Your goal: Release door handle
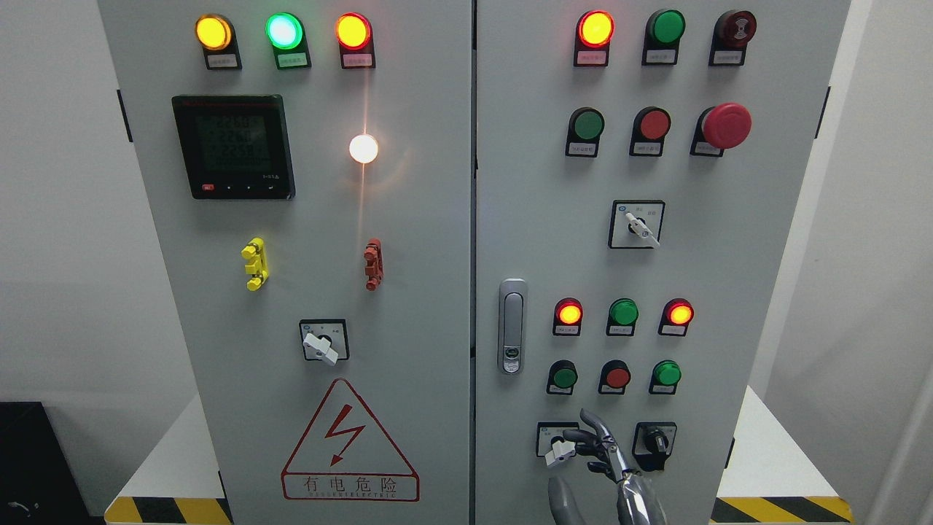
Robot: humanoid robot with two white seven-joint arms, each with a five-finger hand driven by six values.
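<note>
The silver door handle (512, 326) sits upright and flush on the left edge of the cabinet's right door (525, 182), which is closed. My right hand (594, 448) comes up from the bottom edge, well below and to the right of the handle, and does not touch it. Its fingers (599, 426) are spread and relaxed and hold nothing. The dark fingertips are close to a white selector knob (560, 452); I cannot tell whether they touch it. The left arm is out of view.
The right door carries lit lamps, push buttons, a red emergency stop (725, 125) and a black key switch (654, 441) beside my hand. The left door (321, 219) has a meter (233, 146) and a warning triangle (350, 445). Yellow-black stripes (780, 509) mark the base.
</note>
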